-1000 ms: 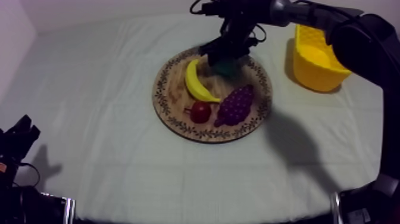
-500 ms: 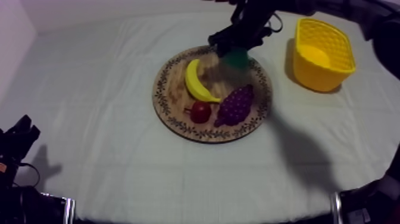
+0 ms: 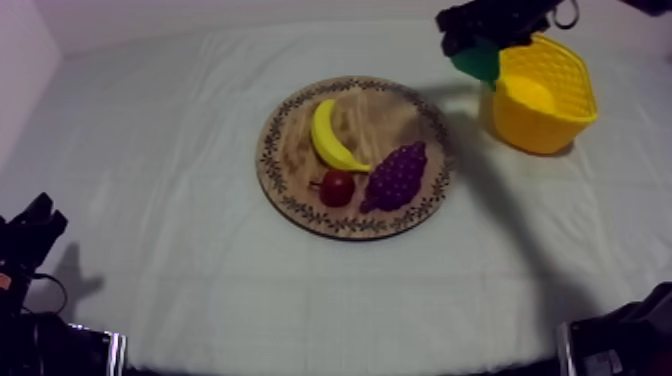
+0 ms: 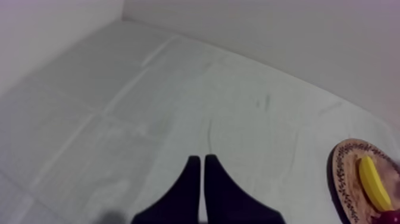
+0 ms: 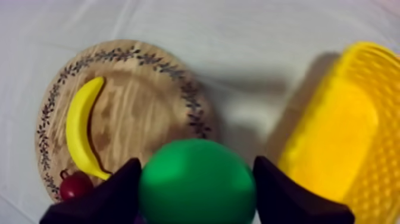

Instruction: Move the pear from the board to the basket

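Observation:
My right gripper [image 3: 482,42] is shut on the green pear [image 3: 477,63], holding it in the air just left of the yellow basket [image 3: 565,118], past the wooden board [image 3: 290,190]. In the right wrist view the pear [image 5: 196,182] sits between my two black fingers [image 5: 119,190], above the cloth between the board [image 5: 149,113] and the basket [image 5: 363,179]. My left gripper [image 4: 199,161] is shut on nothing, its fingers lying together as a wedge over bare cloth at the lower left [image 3: 35,225].
On the board lie a banana [image 3: 330,138], a small red fruit [image 3: 337,187] and a bunch of grapes [image 3: 397,176]. The basket stands at the table's far right. The white wall runs along the back edge.
My right gripper has lifted the pear off the board and carried it right and back, from over the board's far rim to the basket's left side. The left arm has stayed still.

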Motion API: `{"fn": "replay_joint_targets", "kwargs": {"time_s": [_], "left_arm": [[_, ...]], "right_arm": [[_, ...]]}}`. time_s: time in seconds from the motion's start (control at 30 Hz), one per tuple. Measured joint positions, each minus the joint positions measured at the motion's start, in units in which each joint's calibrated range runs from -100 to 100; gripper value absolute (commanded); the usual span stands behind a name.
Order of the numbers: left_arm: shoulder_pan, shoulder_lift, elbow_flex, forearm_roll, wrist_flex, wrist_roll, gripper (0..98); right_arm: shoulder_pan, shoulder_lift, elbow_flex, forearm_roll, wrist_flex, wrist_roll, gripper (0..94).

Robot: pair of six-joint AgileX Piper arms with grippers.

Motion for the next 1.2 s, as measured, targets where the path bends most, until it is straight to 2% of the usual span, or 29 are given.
{"fn": "replay_joint_targets", "kwargs": {"time_s": [0.3,0.67,1.2], "left_arm": [[0.0,0.0,0.0,0.0,0.0,0.0,0.1],[0.0,0.0,0.0,0.0,0.0,0.0,0.1],[0.0,0.0,0.0,0.0,0.0,0.0,0.1]], "right_arm": [[6.47,-2.57,4.0,0.7,-1.26,1.05,51.9],[14.31,4.8,-0.32,0.41,-4.13,2.7,54.3],[16.76,24.69,-15.7,0.58,-3.13,3.05,55.3]]}}
